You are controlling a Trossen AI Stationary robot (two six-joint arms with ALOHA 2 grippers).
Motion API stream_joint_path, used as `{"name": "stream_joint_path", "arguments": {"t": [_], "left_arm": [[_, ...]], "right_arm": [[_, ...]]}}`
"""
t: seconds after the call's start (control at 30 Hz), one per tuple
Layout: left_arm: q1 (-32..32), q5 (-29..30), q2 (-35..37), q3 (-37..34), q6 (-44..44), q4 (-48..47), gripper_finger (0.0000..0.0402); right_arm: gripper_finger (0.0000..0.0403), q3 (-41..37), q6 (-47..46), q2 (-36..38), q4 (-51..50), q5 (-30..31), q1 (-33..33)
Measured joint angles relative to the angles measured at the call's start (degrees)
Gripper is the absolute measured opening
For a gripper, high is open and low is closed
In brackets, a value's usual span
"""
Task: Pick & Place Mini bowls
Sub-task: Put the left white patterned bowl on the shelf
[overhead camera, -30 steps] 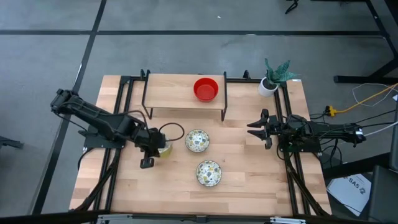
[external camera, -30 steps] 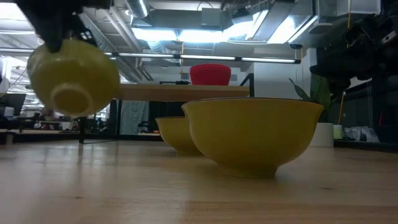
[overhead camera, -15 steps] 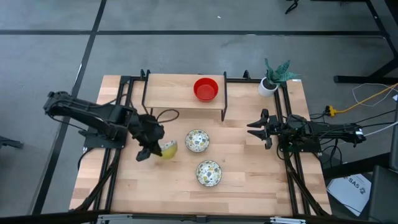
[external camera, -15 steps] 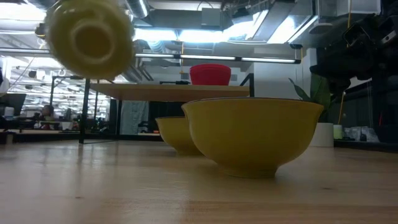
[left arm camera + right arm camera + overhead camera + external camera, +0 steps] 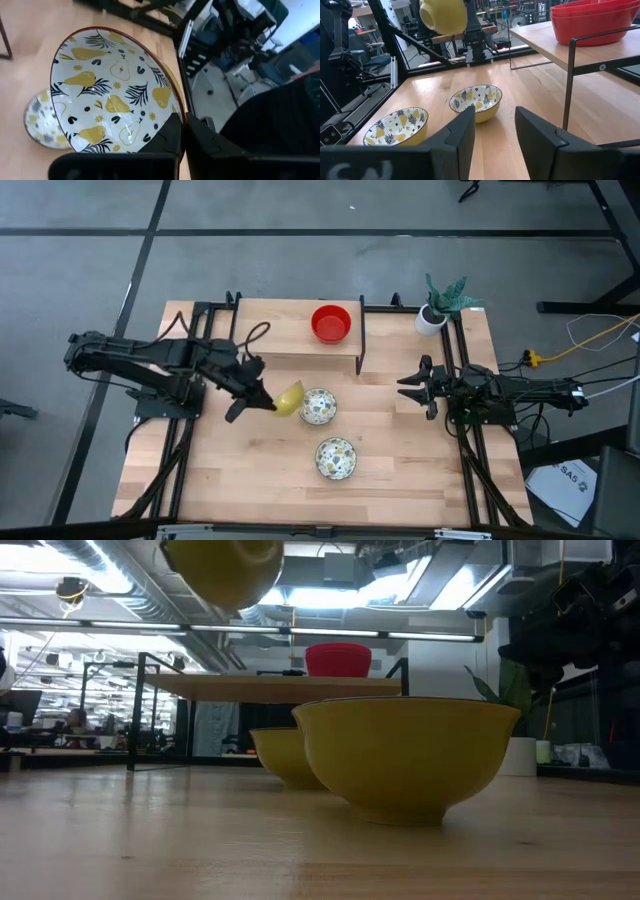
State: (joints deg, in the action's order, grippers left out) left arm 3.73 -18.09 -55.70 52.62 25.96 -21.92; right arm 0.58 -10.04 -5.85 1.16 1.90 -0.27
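My left gripper (image 5: 266,402) is shut on one mini bowl (image 5: 289,398), yellow outside and white with a yellow-and-black pattern inside, held high above the table just left of another patterned bowl (image 5: 318,407). A third patterned bowl (image 5: 336,457) stands on its foot nearer the near edge. A stack of red bowls (image 5: 331,323) sits on the raised wooden shelf (image 5: 270,330). In the low view the held bowl (image 5: 222,565) hangs at the top of the picture. My right gripper (image 5: 408,386) waits open at the table's right side. My left gripper pinches the bowl's rim (image 5: 176,111) with one finger inside (image 5: 167,137) and one outside the wall (image 5: 202,140). The fingers come from the table's left, slanting down. The bowl is lifted clear and tipped on its side, with its opening toward the gripper.
The shelf's black metal legs (image 5: 360,340) stand between the table's middle and its far edge. A small white plant pot (image 5: 432,318) sits at the far right corner. Black rails (image 5: 185,440) run along both table sides. Bare wood lies near the near edge.
My left gripper has risen with the bowl and swung right and toward the far edge, toward the shelf. It has turned on the way. The bowl has gone from hanging low by the table's left to high up, tipped further onto its side.
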Motion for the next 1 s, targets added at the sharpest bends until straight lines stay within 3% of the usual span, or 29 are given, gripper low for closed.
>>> {"name": "stream_joint_path", "arguments": {"t": [0.23, 0.8, 1.0], "left_arm": [[-1.8, 3.2, 0.0, 2.3, -5.3, 2.0, 0.0003], [-5.4, 22.9, 0.0, 8.9, -18.2, 1.3, 0.0003], [-8.6, 24.6, 0.0, 8.9, -18.2, -2.4, 0.0003]], "right_arm": [[0.014, 0.0, 0.0, 0.0, 0.0, 0.0, 0.0], [0.014, 0.0, 0.0, 0.0, 0.0, 0.0, 0.0], [0.014, 0.0, 0.0, 0.0, 0.0, 0.0, 0.0]]}}
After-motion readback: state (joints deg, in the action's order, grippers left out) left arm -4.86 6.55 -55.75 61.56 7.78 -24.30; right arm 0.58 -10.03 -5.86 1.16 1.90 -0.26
